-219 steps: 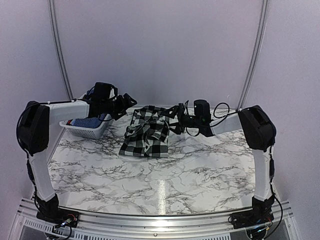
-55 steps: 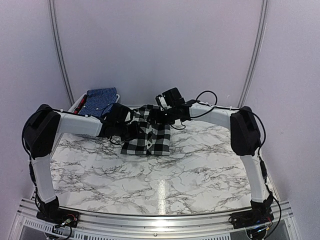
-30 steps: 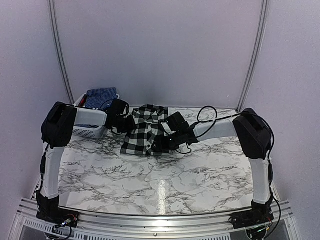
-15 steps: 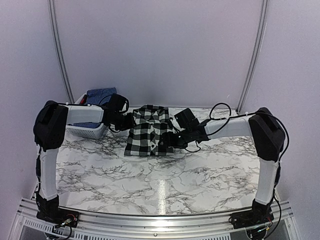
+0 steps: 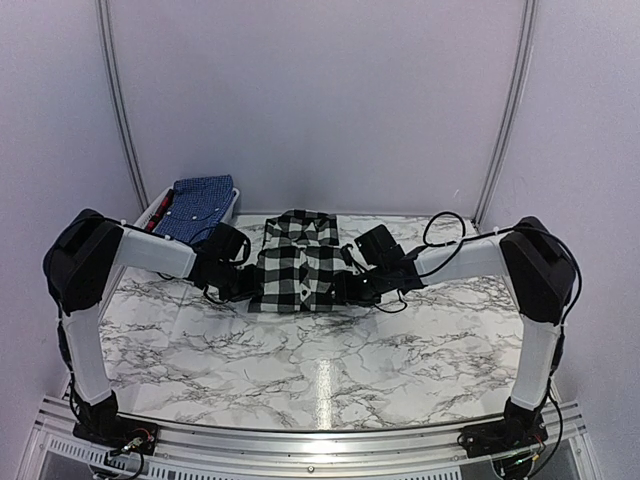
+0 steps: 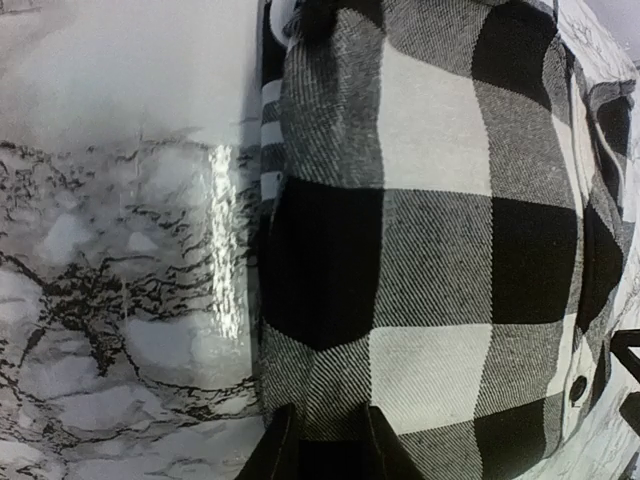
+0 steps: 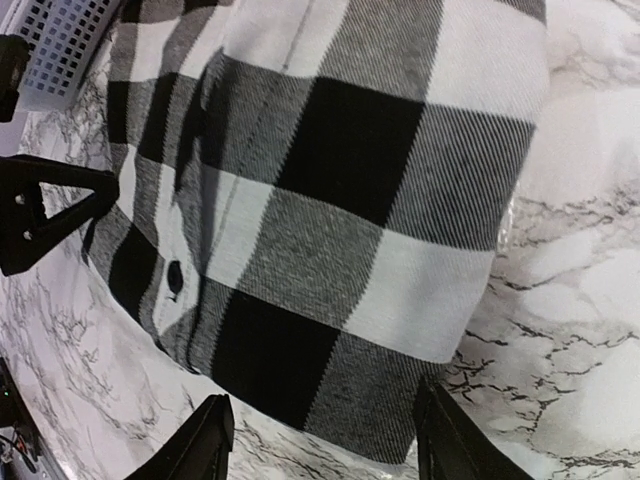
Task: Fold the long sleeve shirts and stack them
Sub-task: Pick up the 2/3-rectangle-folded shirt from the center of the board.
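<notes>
A black-and-white checked long sleeve shirt (image 5: pixel 297 265) lies folded into a rectangle on the marble table, collar toward the back wall. A blue printed shirt (image 5: pixel 200 198) rests on top of the basket at the back left. My left gripper (image 5: pixel 243 284) is at the checked shirt's near left edge. In the left wrist view its fingers (image 6: pixel 280 452) stand narrow with the shirt's (image 6: pixel 430 250) edge not yet pinched between them. My right gripper (image 5: pixel 346 288) is at the near right corner. In the right wrist view it (image 7: pixel 325 445) is open, its fingers (image 7: pixel 212 440) straddling the shirt's (image 7: pixel 330 210) corner edge.
A white slotted basket (image 5: pixel 158 212) stands at the back left against the wall, also in the right wrist view's top left corner (image 7: pixel 60 45). Marble tabletop (image 5: pixel 330 370) stretches from the shirt to the near edge. The left gripper's black fingertip (image 7: pixel 45 215) shows across the shirt.
Both grippers have slid along the shirt's sides toward its near corners. The right jaws have narrowed a little. The shirt lies squarer than a second ago.
</notes>
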